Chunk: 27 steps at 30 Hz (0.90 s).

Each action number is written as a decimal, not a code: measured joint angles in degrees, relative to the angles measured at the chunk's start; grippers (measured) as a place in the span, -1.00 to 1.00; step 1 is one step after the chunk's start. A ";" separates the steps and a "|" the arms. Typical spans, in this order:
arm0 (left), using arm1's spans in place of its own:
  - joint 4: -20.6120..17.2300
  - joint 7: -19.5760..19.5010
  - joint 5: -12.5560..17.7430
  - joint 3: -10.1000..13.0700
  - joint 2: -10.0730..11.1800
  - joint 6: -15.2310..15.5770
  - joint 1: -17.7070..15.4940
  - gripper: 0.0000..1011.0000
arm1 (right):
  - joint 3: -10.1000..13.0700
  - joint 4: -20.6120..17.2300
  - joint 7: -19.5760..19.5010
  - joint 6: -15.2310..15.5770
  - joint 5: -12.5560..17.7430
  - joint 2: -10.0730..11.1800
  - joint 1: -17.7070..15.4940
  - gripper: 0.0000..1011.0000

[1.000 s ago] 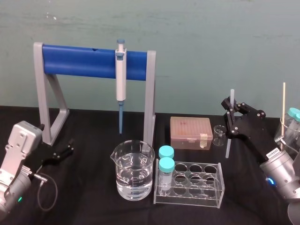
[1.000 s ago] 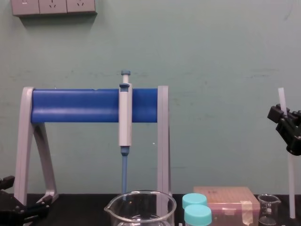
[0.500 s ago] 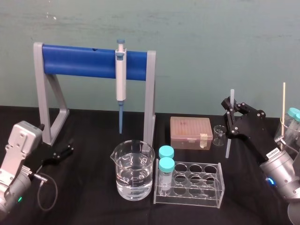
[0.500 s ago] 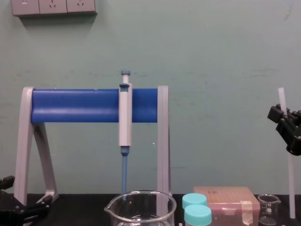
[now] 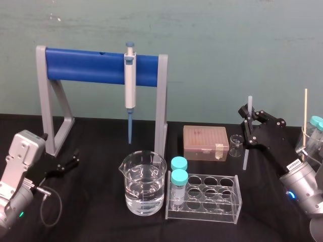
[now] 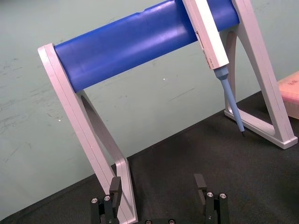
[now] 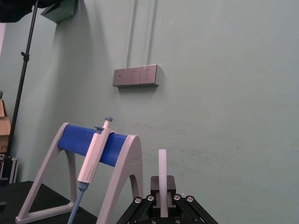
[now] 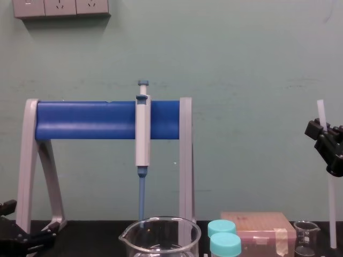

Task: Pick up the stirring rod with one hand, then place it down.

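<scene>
rod (image 5: pixel 246 157): upright on the right side of the table (image 5: pixel 101 201), gripped in its upper part; the top end stands out above the fingers and the lower end hangs just right of the small beaker (image 5: pixel 235 145); I cannot tell whether it touches the table
right gripper (image 5: pixel 247 122): reaches forward from the lower right, black fingers clamped on the rod
left gripper (image 5: pixel 72 162): low at the table's left, near the left foot of the stand (image 5: pixel 86 65), fingers apart, holding nothing
stand: grey legs and a blue bar, at the back from left to middle
pipette (image 5: pixel 130 85): hangs upright from the bar, blue tip pointing down behind the big beaker (image 5: pixel 143 189)
big beaker: front middle, partly filled with clear liquid
rack (image 5: pixel 212 199): clear, just right of the big beaker, with two teal-capped tubes (image 5: pixel 178 177) at its left end
box (image 5: pixel 204 142): pinkish, behind the rack, with the small beaker just beside it on the right
</scene>
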 joint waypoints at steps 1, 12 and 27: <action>0.00 0.00 0.00 0.00 0.00 0.00 0.00 0.98 | 0.00 0.00 0.00 0.00 0.00 0.00 0.00 -0.86; 0.00 0.00 0.00 0.00 0.00 0.00 0.00 0.98 | 0.00 0.00 0.00 0.00 0.00 0.00 0.00 -0.86; 0.00 0.00 0.00 0.00 0.00 0.00 0.00 0.98 | 0.00 0.00 0.00 0.00 0.00 0.00 0.00 -0.86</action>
